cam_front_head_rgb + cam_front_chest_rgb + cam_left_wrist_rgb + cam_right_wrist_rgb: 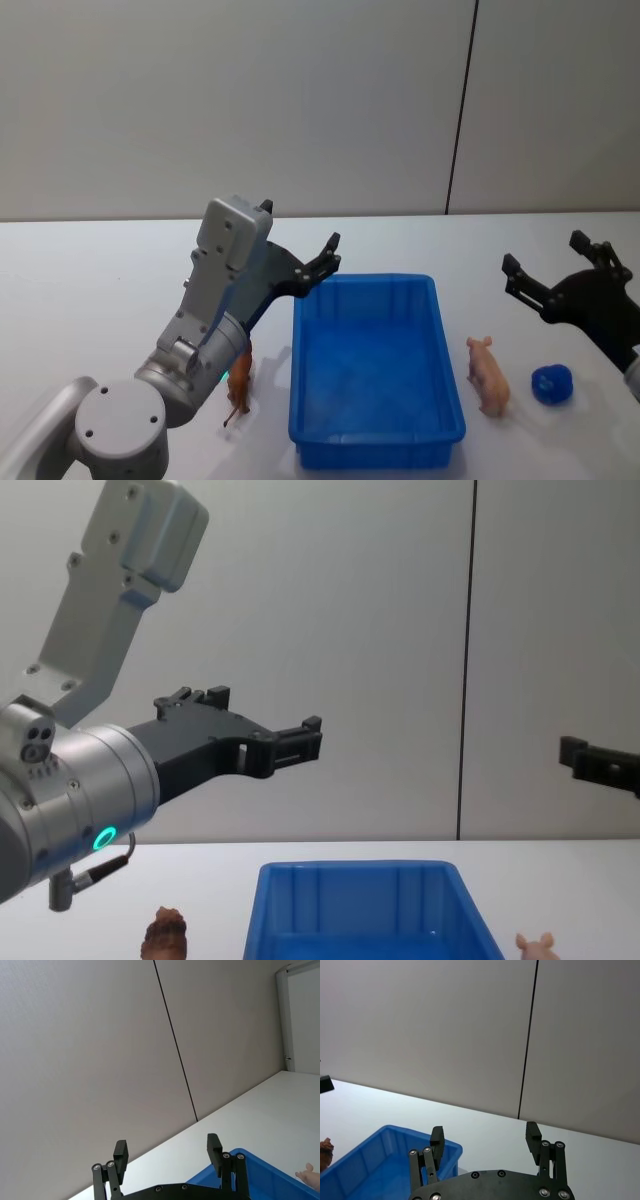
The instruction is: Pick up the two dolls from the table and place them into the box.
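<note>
The reddish-brown doll [238,384] [165,932] stands on the white table [90,300] just left of the blue box [372,284] [360,880]. On the box's right side lies the pale pink doll [488,375] [535,945]. My left gripper [326,258] [167,1150] [303,742] hovers open and empty above the box's far left corner, well above the brown doll. Right of the box, my right gripper [546,256] [485,1135] [575,751] is raised, open and empty, beyond the pink doll. The box [260,1175] [370,1160] is empty inside.
A small blue object [551,384] lies on the table right of the pink doll, under the right arm. A grey wall with a dark vertical seam [460,110] stands behind the table. Open tabletop stretches to the far left and behind the box.
</note>
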Action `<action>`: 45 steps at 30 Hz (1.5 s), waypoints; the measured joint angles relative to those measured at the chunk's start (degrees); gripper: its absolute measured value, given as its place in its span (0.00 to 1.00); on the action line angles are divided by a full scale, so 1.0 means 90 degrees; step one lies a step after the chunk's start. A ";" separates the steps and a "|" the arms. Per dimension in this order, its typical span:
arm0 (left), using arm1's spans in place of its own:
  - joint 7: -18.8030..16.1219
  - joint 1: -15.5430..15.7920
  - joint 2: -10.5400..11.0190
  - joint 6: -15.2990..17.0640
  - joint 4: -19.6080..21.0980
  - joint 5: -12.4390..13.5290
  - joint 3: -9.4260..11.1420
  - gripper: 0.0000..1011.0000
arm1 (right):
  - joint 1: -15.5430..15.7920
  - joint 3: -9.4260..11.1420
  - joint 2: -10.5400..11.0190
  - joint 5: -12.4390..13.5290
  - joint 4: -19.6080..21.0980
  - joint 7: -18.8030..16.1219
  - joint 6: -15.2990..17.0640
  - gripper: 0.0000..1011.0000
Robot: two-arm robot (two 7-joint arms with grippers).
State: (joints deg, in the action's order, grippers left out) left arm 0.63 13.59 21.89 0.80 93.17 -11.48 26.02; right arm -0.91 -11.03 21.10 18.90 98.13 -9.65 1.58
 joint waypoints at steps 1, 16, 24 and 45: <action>0.0000 0.0000 0.0000 0.0000 0.0000 0.0000 0.0000 0.99 | -0.0001 0.0017 0.0014 0.0022 -0.0019 -0.0022 0.0008 0.99; 0.0000 0.0000 0.0001 0.0000 0.0000 0.0000 0.0000 0.99 | 0.0207 0.0264 0.0383 0.0226 -0.0234 -0.0275 0.0392 0.99; 0.0000 0.0000 0.0001 0.0000 0.0000 0.0000 0.0000 0.99 | 0.0350 0.0286 0.0490 0.0168 -0.0462 -0.0417 0.0608 0.99; 0.0000 0.0000 0.0000 0.0000 0.0000 0.0000 0.0000 0.99 | 0.0242 0.0077 0.0413 -0.0420 -0.1253 -0.0948 0.0722 0.99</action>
State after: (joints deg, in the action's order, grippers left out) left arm 0.63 13.59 21.89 0.80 93.17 -11.48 26.02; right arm 1.27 -10.34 24.81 15.12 86.85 -18.18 8.08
